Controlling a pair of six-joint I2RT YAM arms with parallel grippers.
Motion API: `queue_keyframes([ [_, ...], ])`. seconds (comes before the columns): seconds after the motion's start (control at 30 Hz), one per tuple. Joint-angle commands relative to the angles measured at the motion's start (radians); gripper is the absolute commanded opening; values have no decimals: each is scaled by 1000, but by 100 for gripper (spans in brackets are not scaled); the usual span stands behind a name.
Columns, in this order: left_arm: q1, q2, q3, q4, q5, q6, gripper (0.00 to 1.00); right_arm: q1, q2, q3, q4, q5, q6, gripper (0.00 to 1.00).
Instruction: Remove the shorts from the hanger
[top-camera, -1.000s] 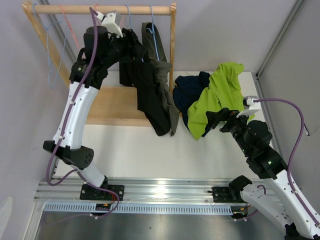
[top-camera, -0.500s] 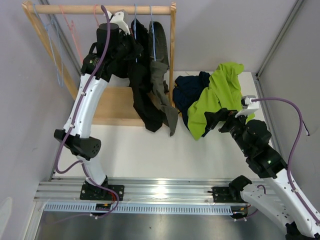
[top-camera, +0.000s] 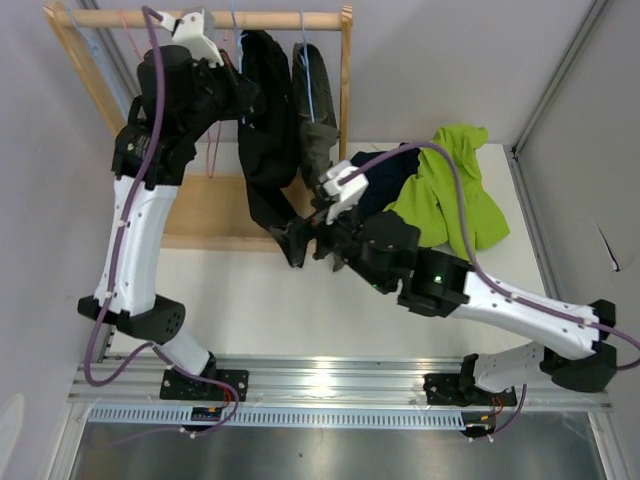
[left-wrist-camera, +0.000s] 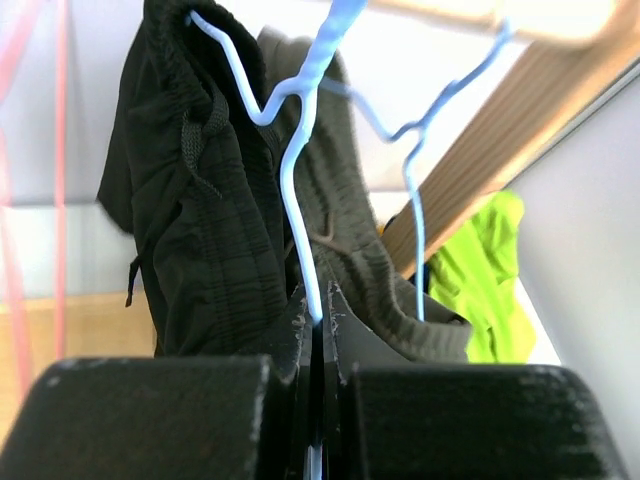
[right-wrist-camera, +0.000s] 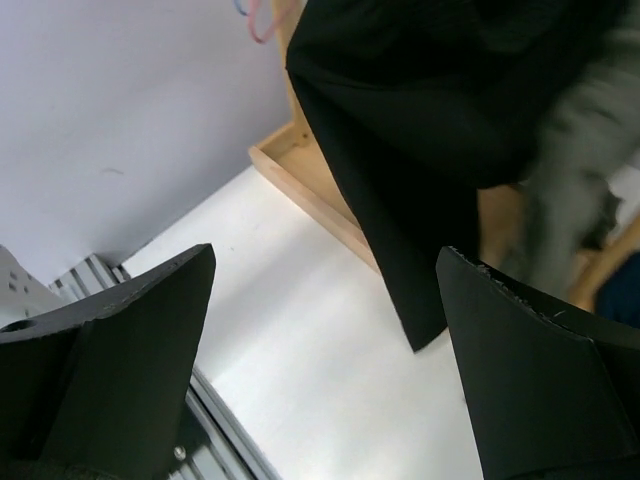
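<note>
From above, a wooden rack (top-camera: 345, 90) stands along the far left edge of the surface (top-camera: 260, 300), and the black shorts (top-camera: 265, 140) and olive-grey shorts (top-camera: 318, 115) hang side by side from its rail (top-camera: 130, 18). The left gripper (top-camera: 238, 95) is raised just below the rail, against the black shorts. The right gripper (top-camera: 303, 240) sits at the lower hem of the black shorts. The navy shorts (top-camera: 385, 180) and lime green shorts (top-camera: 455, 185) lie heaped together at the far right corner of the surface. In the left wrist view, the left gripper (left-wrist-camera: 320, 305) is pressed together, pinching the thin wire of a blue hanger (left-wrist-camera: 298, 170) that carries the black shorts (left-wrist-camera: 190, 230). The olive-grey shorts (left-wrist-camera: 350, 255) hang just behind on a second blue hanger (left-wrist-camera: 415, 200), a pink hanger (left-wrist-camera: 60, 150) is at the left, and the lime green shorts (left-wrist-camera: 490, 275) show further back. In the right wrist view, the right gripper (right-wrist-camera: 325, 255) is spread wide with nothing between its fingers (right-wrist-camera: 130, 330). The pointed hem of the black shorts (right-wrist-camera: 430, 130) hangs ahead of it over the surface (right-wrist-camera: 300, 390), with the olive-grey shorts (right-wrist-camera: 570, 200) beside it.
</note>
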Motion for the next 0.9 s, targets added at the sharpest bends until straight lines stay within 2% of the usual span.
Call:
queue_keyframes([
  [0.0,-4,-78,57,65,-15,30,0,61,90,91,105,52,-52,99],
  [0.23,-4,-137,10,65,21,16,0,72,257,141,209,102,-81,99],
  [0.43,-4,-193,-64,88,51,12,0,20,381,195,307,118,-97,99],
  [0.53,-4,-208,-85,88,58,9,0,1,427,216,338,129,-97,77],
  [0.6,-4,-216,-94,97,55,7,0,-4,455,227,343,126,-97,71],
  [0.63,-4,-220,-104,102,54,7,0,-2,459,232,345,123,-97,59],
  [0.7,-4,-224,-113,102,54,7,0,1,469,230,349,116,-88,44],
  [0.73,-4,-224,-113,103,51,7,0,4,476,227,345,118,-83,27],
  [0.77,-4,-224,-114,103,53,6,0,6,478,221,341,123,-80,21],
  [0.8,-3,-224,-114,106,53,4,0,13,476,215,335,129,-72,5],
  [0.83,-2,-224,-113,111,48,4,0,18,470,206,335,136,-60,0],
  [0.87,-2,-222,-113,114,48,4,0,26,464,172,337,144,-55,0],
])
